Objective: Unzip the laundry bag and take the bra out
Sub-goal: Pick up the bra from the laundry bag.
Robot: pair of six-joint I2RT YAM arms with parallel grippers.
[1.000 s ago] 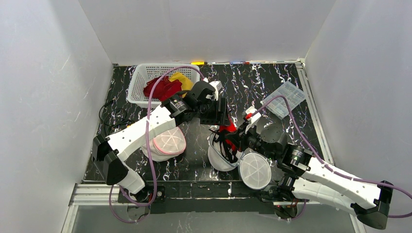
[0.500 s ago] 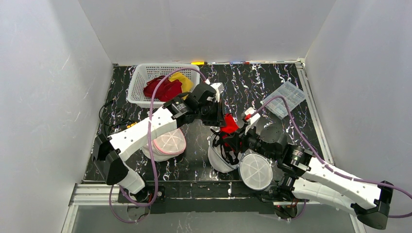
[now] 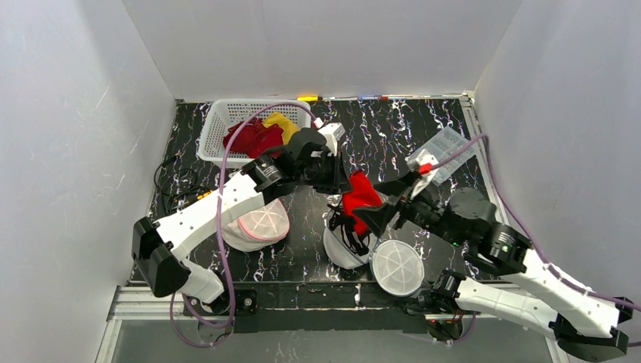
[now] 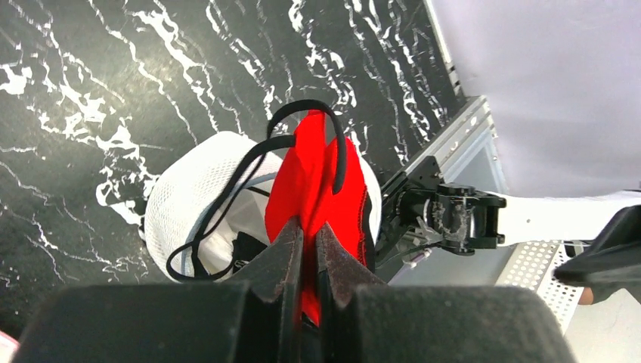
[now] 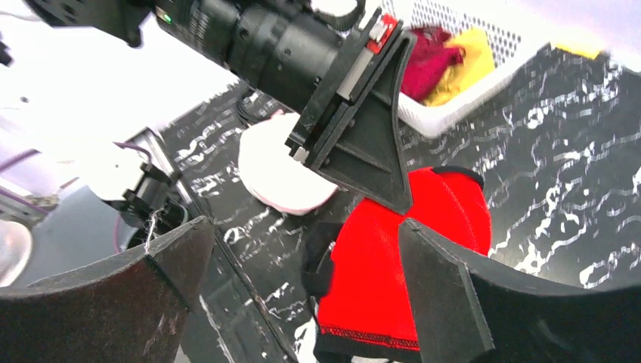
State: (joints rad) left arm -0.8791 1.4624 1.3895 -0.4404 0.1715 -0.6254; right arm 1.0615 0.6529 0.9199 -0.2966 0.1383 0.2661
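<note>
- Bra (image 3: 363, 195), overhead view: one, red, gripped at its upper edge by the left pincer (image 3: 345, 184), whose jaws are clamped tight on it. It hangs directly above the one open laundry bag (image 3: 340, 249). The right pincer (image 3: 384, 203) is spread wide just beside the bra and grips nothing.
- Same view: one round mesh disc (image 3: 397, 266) near the right pincer, one pink-trimmed mesh bag (image 3: 261, 223) under the left arm, one white basket (image 3: 212, 128) and one clear box (image 3: 446, 151). The black marbled desk (image 3: 423, 113) sits between white walls (image 3: 317, 45).
- Left wrist view: the red fabric is squeezed between the fingers, and black straps (image 4: 227, 181) trail down into the laundry bag.
- Right wrist view: the bra sits between the spread fingers. Beyond them the basket holds one dark-red cloth (image 5: 427, 60) and one yellow cloth (image 5: 465, 57).
</note>
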